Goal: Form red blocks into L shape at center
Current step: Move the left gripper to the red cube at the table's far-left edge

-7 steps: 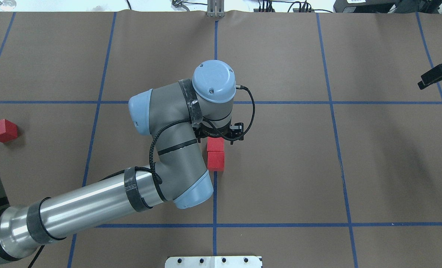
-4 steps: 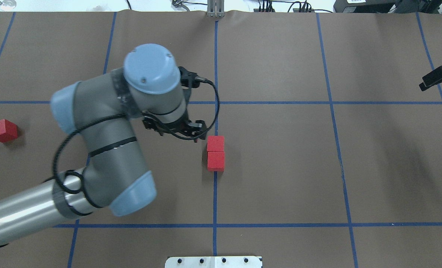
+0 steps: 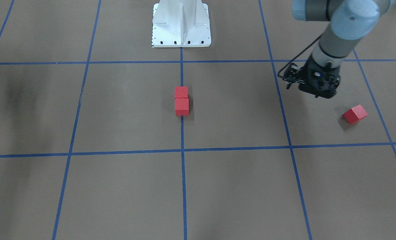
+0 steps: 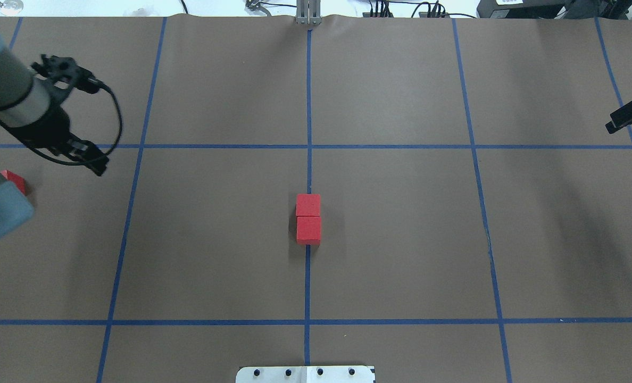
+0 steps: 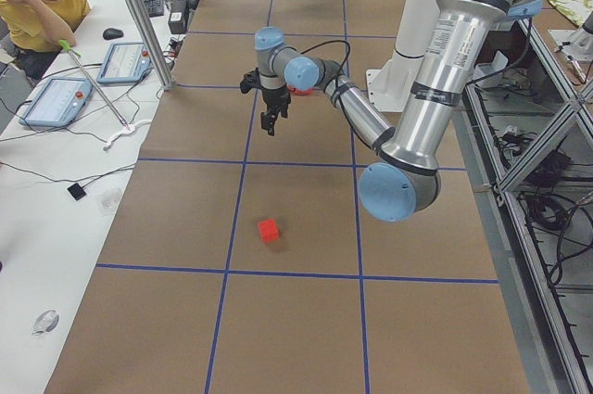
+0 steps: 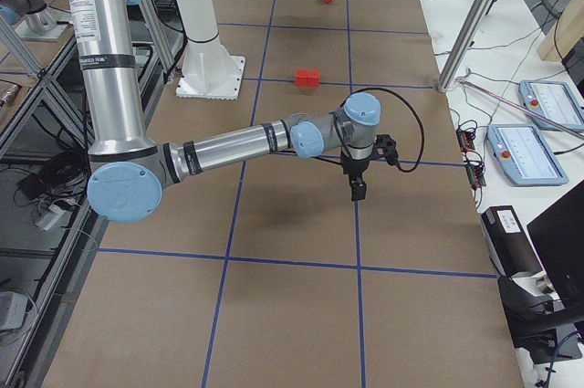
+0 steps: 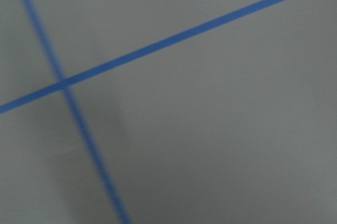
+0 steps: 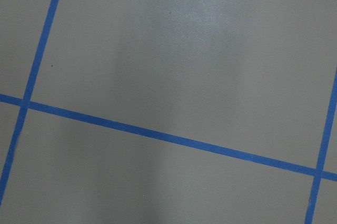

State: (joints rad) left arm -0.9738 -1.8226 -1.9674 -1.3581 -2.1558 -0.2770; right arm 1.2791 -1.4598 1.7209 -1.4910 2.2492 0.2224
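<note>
Red blocks [image 4: 308, 219]: 2 touching, long axis along tape [image 4: 308, 276]; L fingers [image 4: 95, 162], R fingers [image 4: 616, 121] unclear.

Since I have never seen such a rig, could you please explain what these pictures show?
The machine is a robot with a left arm and a right arm, each ending in a two-finger gripper. One camera looks down from behind the robot, one faces it across the table, two look along the table from its ends, and one sits on each wrist; the wrist views show only table and blue tape. On the brown table, two red blocks lie touching on the middle tape line. A third red block lies apart on the robot's left, near the left gripper. The right gripper hangs over bare table. I see nothing held in either gripper.
</note>
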